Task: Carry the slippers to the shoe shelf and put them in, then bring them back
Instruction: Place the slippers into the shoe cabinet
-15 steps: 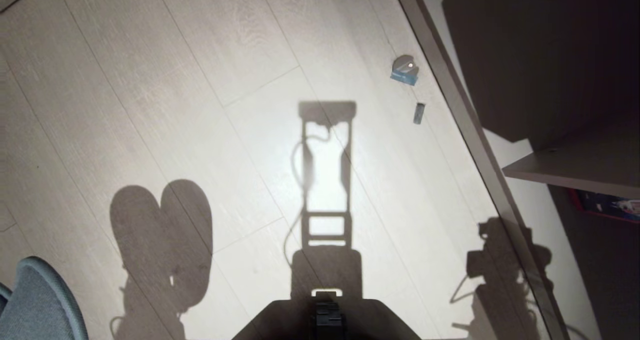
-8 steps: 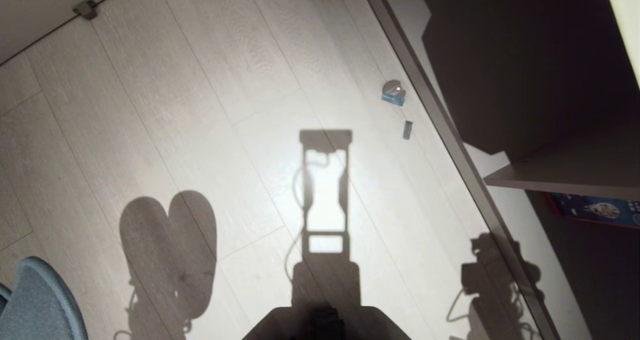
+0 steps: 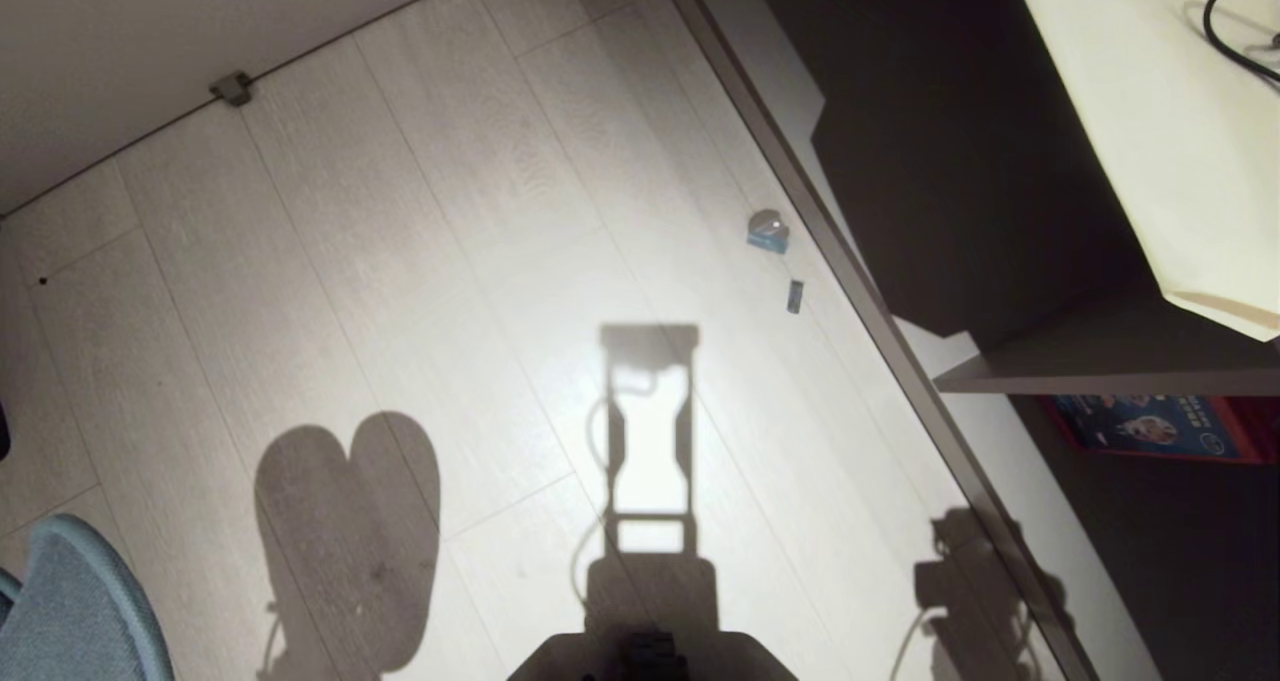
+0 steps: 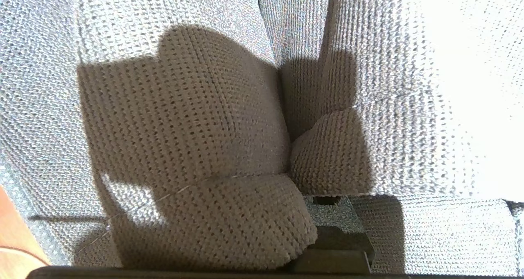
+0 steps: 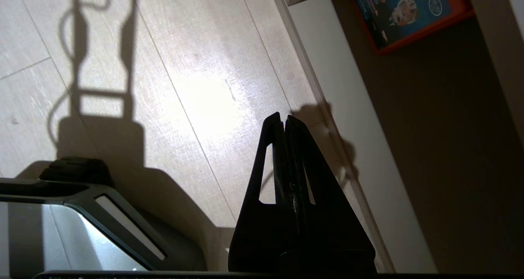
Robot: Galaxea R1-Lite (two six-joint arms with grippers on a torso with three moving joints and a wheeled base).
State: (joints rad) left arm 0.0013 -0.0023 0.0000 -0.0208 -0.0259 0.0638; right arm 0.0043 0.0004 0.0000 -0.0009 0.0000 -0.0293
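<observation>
- Blue-grey padded shape (image 3: 75, 601): it sits in the near left corner of the head view. I cannot tell whether it is furniture or part of the load.
- The slippers (image 4: 184, 127): their grey knit fabric fills the left wrist view, pressed close to the camera. On the floor (image 3: 420, 261) lies a two-lobed shadow (image 3: 350, 531), which suggests the pair hangs together off the ground, carried at the robot's left side.
- Left gripper (image 4: 335, 250): only a dark part shows under the fabric. Its jaws are pinched together on the slippers, probably so that one arm can carry both.
- Robot base (image 3: 650, 656): its tall torso shadow falls straight ahead, with open floor in front.
- Small grey-and-blue object (image 3: 768, 231) and a blue scrap (image 3: 794, 296): both lie loose on the floor near the unit's edge, well ahead of the base.
- Right gripper (image 5: 283, 121): it hangs over the floor just beside the unit's edge. Its fingers are pressed together on nothing, so this arm looks parked.
- The shoe shelf (image 3: 1010, 461): the pale base board runs diagonally along the right, with dark cubby space behind it. The slippers are not in it yet, so the carry seems under way.
- Orange-edged blue box (image 3: 1150, 426): it lies inside the cubby under a taupe board.
- Pale desk counter (image 3: 1130, 131): it is at the far right, above the unit, with a black cable (image 3: 1225, 21) on it.
</observation>
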